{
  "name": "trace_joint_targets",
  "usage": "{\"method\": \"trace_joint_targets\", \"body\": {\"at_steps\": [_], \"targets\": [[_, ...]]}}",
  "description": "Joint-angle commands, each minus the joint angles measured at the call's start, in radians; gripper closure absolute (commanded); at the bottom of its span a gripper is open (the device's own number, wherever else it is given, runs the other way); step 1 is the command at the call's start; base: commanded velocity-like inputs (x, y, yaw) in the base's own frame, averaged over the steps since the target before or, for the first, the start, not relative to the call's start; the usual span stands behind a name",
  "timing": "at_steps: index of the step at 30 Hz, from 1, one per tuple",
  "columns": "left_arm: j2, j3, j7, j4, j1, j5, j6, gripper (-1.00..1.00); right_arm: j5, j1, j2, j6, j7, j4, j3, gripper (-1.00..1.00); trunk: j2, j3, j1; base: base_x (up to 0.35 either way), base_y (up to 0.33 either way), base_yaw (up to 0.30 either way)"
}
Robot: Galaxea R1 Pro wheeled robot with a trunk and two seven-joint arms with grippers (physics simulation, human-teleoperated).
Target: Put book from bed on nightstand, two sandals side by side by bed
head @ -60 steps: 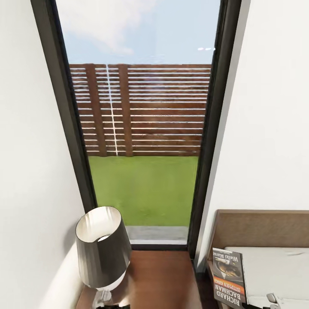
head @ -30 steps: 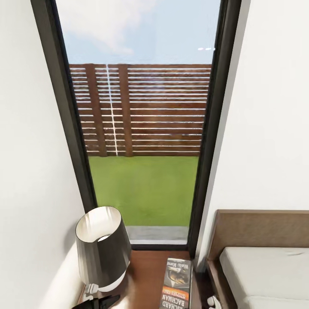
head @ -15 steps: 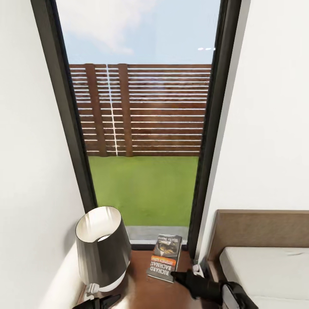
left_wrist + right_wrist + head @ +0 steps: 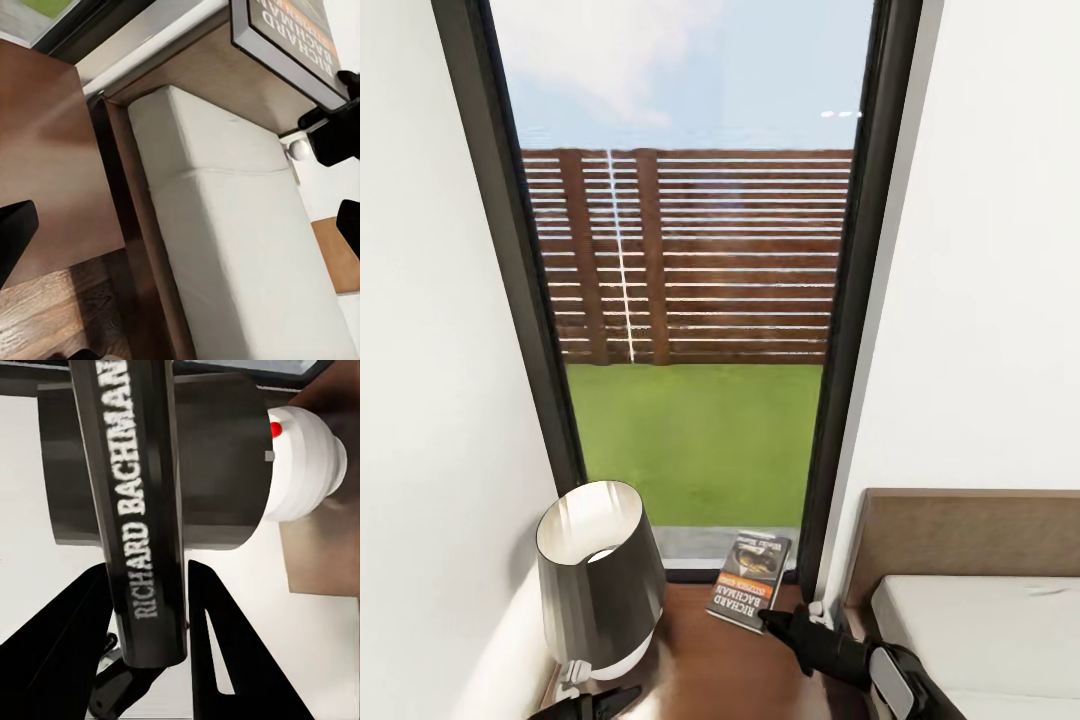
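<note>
The book point(image 4: 750, 580), dark with an orange band and "Richard Bachman" lettering, hangs tilted over the back of the nightstand point(image 4: 700, 665), close to the window. My right gripper point(image 4: 772, 620) is shut on its near edge. The right wrist view has the book's spine point(image 4: 142, 510) clamped between the two black fingers point(image 4: 67, 652). My left gripper point(image 4: 180, 240) is open and holds nothing, low beside the nightstand point(image 4: 45, 150) and the bed point(image 4: 240, 247). The book point(image 4: 289, 34) also appears there from above. The bed's off-white mattress point(image 4: 980, 630) lies at the lower right. The sandals are out of view.
A lamp point(image 4: 600, 575) with a dark shade stands on the nightstand's left half, near the book. A tall dark-framed window point(image 4: 690, 300) rises behind, with white walls on both sides. The brown headboard point(image 4: 970, 530) stands right of the nightstand.
The right gripper has carried the book from over the bed leftward to the nightstand, then farther back toward the window. The lamp has stayed put.
</note>
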Motion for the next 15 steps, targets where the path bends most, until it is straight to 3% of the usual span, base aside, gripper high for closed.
{"method": "trace_joint_targets", "body": {"at_steps": [1, 11, 15], "targets": [[0.000, 0.001, -0.004, 0.000, -0.001, 0.002, 0.009, -1.00, -0.002, -0.001, 0.002, 0.006, 0.001, 0.002, -0.006, 1.00, -0.001, -0.002, 0.000, 0.000, 0.000, 0.000], [0.000, 0.001, -0.002, 0.000, -0.001, 0.002, 0.009, -1.00, -0.001, -0.001, 0.005, 0.086, 0.000, 0.011, -0.003, 1.00, -0.001, -0.002, 0.000, 0.000, 0.000, 0.000], [0.000, 0.002, -0.002, 0.000, -0.001, 0.002, 0.009, -1.00, -0.001, -0.001, 0.005, 0.088, -0.001, 0.011, -0.003, 1.00, -0.029, -0.014, 0.016, 0.000, 0.000, 0.000]]}}
